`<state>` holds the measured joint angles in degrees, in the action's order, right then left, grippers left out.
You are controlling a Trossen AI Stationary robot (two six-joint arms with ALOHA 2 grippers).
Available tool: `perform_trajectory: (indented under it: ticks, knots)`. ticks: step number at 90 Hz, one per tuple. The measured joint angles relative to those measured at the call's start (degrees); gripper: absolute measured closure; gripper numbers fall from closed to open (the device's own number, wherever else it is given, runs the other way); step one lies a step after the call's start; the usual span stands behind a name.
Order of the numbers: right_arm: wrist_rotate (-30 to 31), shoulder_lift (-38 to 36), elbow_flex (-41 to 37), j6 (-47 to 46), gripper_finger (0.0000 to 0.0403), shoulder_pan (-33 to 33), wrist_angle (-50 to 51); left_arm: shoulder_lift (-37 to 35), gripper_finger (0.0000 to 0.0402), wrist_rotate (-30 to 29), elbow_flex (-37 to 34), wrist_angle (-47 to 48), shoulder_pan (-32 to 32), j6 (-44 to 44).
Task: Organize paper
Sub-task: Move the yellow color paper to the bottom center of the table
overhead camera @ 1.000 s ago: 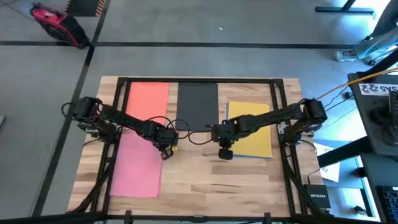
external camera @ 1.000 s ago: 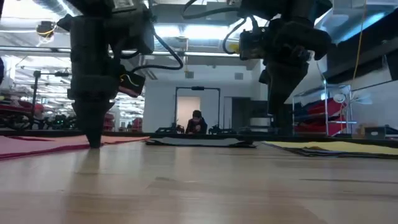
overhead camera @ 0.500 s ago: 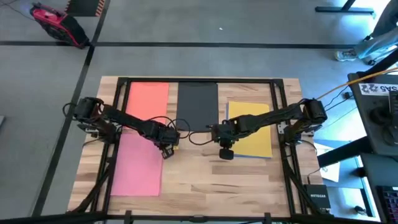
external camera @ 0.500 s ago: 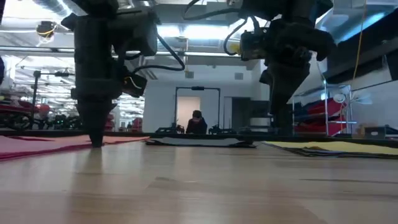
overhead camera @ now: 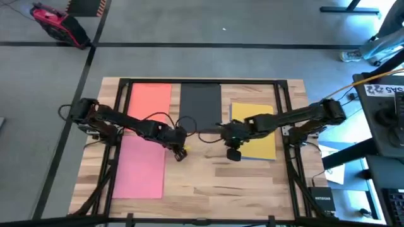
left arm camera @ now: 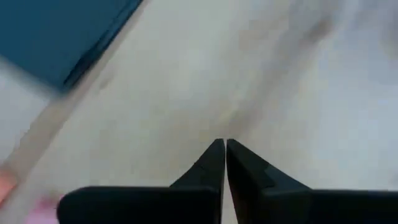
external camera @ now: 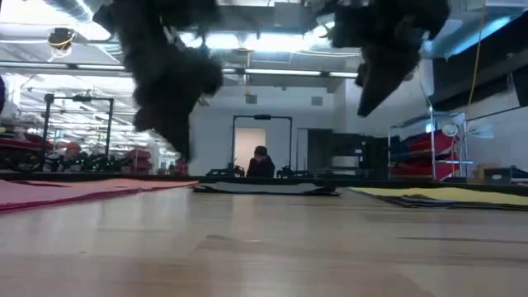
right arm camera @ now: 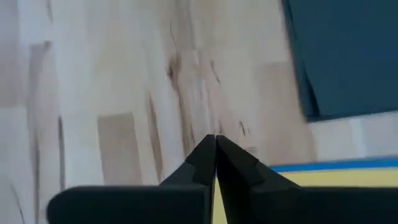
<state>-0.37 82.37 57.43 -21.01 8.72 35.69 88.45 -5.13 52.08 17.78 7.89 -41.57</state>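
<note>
Paper sheets lie flat on the wooden table. An orange sheet (overhead camera: 149,99) lies at the far left, with a pink sheet (overhead camera: 139,167) on its near side. A black sheet (overhead camera: 201,104) lies at the far middle. A yellow sheet (overhead camera: 255,133) rests on a blue sheet whose edge (right arm camera: 323,164) shows beside it. My left gripper (overhead camera: 180,153) is shut and hangs over bare wood just right of the pink sheet, off the table (external camera: 177,144). My right gripper (overhead camera: 233,153) is shut and raised (external camera: 367,103) beside the yellow sheet's near left corner.
Black frame rails (overhead camera: 124,107) run along the table's left, right and far sides. Bare wood (overhead camera: 214,183) fills the near middle. A dark box (overhead camera: 320,202) sits off the table's right near corner. In the room beyond the table a person (external camera: 261,162) sits.
My left gripper has risen off the pink sheet's right edge and swung toward the table's right, tipping as it went. My right gripper has also risen and shifted a little toward the right edge. Both stay shut. The sheets lie as before.
</note>
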Motion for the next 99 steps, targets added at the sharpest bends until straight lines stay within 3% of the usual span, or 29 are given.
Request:
perform_trajectory:
  ticks: [23, 39, 56, 67, 86, 99]
  knots:
    - [2.27, -11.23, -16.50, -14.79, 0.0403, 7.37, -16.76, -3.94, 0.0402, 1.81, -4.70, -29.69, 0.29, -1.97]
    - [4.24, -9.53, -18.79, -20.18, 0.0398, 12.47, -19.20, -3.94, 0.0402, 4.81, -10.88, -51.80, 2.99, -3.00]
    - [7.88, -5.28, -18.79, -21.07, 0.0361, 14.20, -17.40, -3.98, 0.0402, 1.74, -20.86, -71.55, 7.52, -3.42]
    - [9.49, -2.21, -18.80, -20.70, 0.0326, 14.03, -16.53, -3.98, 0.0402, -1.88, -26.16, -73.40, 8.40, -5.64]
    - [12.91, 1.34, -18.79, -18.98, 0.0275, 14.16, -16.12, -3.96, 0.0402, -1.94, -30.47, -70.19, 7.97, -8.89]
    - [17.56, 1.84, -18.75, -18.98, 0.0261, 14.14, -15.55, -3.98, 0.0402, -0.95, -31.26, -69.75, 7.97, -7.01]
